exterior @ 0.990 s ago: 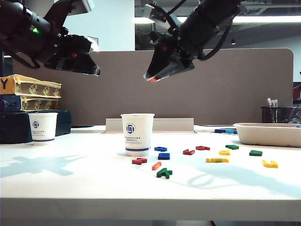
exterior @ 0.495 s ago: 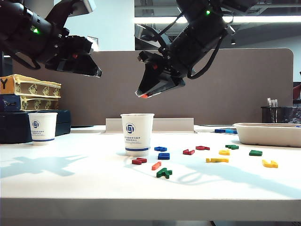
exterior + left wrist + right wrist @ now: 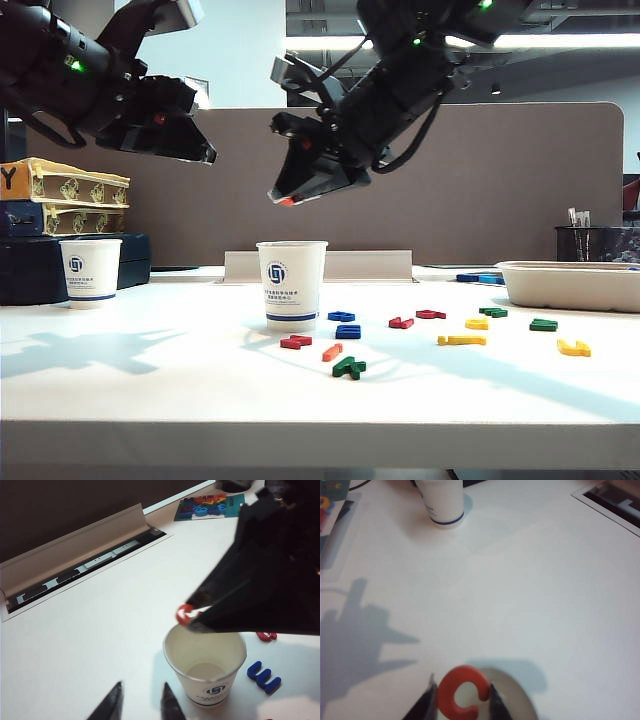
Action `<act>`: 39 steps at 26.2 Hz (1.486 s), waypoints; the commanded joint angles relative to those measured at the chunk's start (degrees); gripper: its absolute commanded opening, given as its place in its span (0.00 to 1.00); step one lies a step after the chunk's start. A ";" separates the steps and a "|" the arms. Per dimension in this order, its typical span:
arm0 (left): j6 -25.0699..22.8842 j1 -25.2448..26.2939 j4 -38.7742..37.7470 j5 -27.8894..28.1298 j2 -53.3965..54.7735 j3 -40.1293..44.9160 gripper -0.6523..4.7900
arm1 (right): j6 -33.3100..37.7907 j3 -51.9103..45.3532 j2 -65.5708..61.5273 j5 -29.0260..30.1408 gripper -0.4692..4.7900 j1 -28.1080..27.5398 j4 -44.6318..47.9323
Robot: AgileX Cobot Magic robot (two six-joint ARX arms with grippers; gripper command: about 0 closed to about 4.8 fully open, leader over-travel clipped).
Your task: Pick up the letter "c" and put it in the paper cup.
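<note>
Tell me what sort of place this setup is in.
Probably an office turned robot test bench: a white desk with a grey partition and cable tray behind it, ceiling strip lights, stacked boxes, and toy letters around the paper cup.

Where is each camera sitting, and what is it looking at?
Exterior view: low at the table's front edge, facing the divider; both arms hang overhead, the left gripper open, the right gripper above the paper cup.
Left wrist view: looks down into the paper cup; its own open fingertips show.
Right wrist view: looks straight down; its fingers pinch the letter "c".
Both wrist views share the letter "c" and the paper cup.
</note>
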State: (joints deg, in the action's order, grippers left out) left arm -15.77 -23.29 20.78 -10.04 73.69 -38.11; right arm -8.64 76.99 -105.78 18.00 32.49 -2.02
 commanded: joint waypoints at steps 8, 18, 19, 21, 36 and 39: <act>0.09 0.09 0.68 -0.26 -0.17 -0.35 0.29 | -0.50 1.79 -1.77 -0.22 0.29 0.59 -2.86; 0.09 0.09 0.66 -0.26 -0.17 -0.35 0.29 | -0.52 1.79 -2.01 -1.44 0.29 0.59 -3.82; 0.09 0.09 0.66 -0.26 -0.17 -0.35 0.29 | -0.52 1.79 -2.16 -1.42 0.29 0.59 -4.22; 0.09 0.09 0.68 -0.24 -0.17 -0.35 0.29 | -0.52 1.79 -2.89 -1.49 0.29 0.59 -4.85; 0.09 0.09 0.52 -0.24 -0.17 -0.35 0.29 | -0.55 1.79 -3.39 -1.40 0.39 0.59 -4.98; 0.09 0.09 0.52 -0.24 -0.17 -0.35 0.29 | -0.52 1.79 -3.39 -1.38 0.39 0.59 -4.98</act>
State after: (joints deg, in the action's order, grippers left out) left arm -15.77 -23.27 20.78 -10.04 73.69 -38.11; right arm -9.04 78.46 -109.43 16.51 32.99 -7.79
